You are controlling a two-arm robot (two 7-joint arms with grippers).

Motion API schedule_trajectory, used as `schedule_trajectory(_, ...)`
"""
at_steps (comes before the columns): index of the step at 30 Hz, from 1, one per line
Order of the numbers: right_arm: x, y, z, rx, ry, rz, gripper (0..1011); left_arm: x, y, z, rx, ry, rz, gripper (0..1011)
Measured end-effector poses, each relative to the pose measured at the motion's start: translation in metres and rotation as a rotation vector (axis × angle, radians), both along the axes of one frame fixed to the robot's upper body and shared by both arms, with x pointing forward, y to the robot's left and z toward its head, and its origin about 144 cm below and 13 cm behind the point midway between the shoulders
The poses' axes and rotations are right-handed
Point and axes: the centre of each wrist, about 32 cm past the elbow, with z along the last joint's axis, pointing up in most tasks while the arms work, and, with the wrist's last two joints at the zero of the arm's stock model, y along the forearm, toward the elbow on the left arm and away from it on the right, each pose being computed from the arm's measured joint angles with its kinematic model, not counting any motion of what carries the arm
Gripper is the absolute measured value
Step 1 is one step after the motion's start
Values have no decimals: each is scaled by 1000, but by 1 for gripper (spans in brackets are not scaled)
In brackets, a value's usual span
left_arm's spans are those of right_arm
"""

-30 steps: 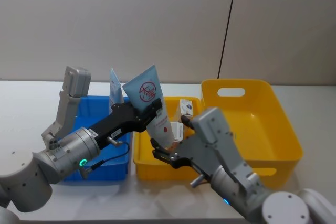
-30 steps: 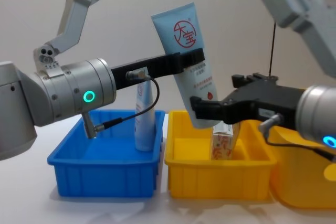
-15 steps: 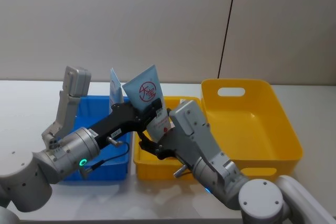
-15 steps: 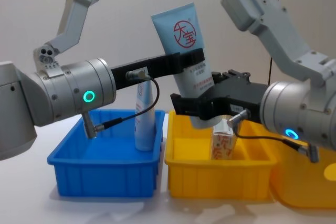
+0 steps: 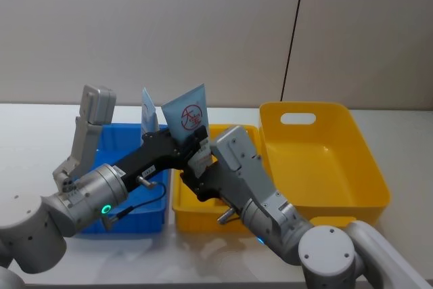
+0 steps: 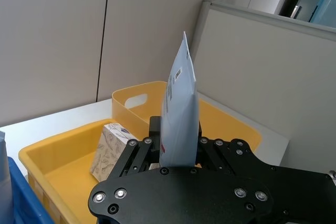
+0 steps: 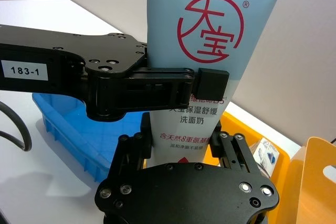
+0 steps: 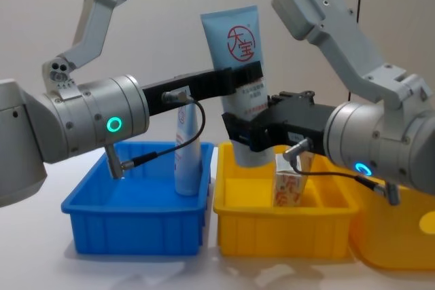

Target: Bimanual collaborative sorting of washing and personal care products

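pale blue squeeze tube [image 8: 239, 40] with a red round logo, second tube [image 8: 185, 157] pale blue and white, whitish carton [image 8: 288, 188] with orange-red print, blue bin [image 8: 136, 227], yellow tray [image 8: 285, 233]

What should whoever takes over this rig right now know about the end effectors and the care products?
Left end effector: shut on the red-logo tube, holding it roughly upright in the air above the small yellow bin.
Right end effector: set around the tube's lower end; I cannot tell whether it grips yet.
Done: a second tube stands in the blue bin; a carton stands in the small yellow bin.
Left: probably finish the handover, check the right grip before the left lets go, then bin the tube.
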Motion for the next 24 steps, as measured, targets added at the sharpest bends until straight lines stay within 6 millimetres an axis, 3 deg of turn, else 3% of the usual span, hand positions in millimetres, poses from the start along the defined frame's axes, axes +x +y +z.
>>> schedule_trajectory(10, 1, 1, 0, 0, -1, -1, 419, 0, 0, 0, 0, 0, -1, 281)
schedule_trajectory(24, 1, -7, -2, 29, -10, -92, 332, 0, -2, 0, 0, -1, -7, 282)
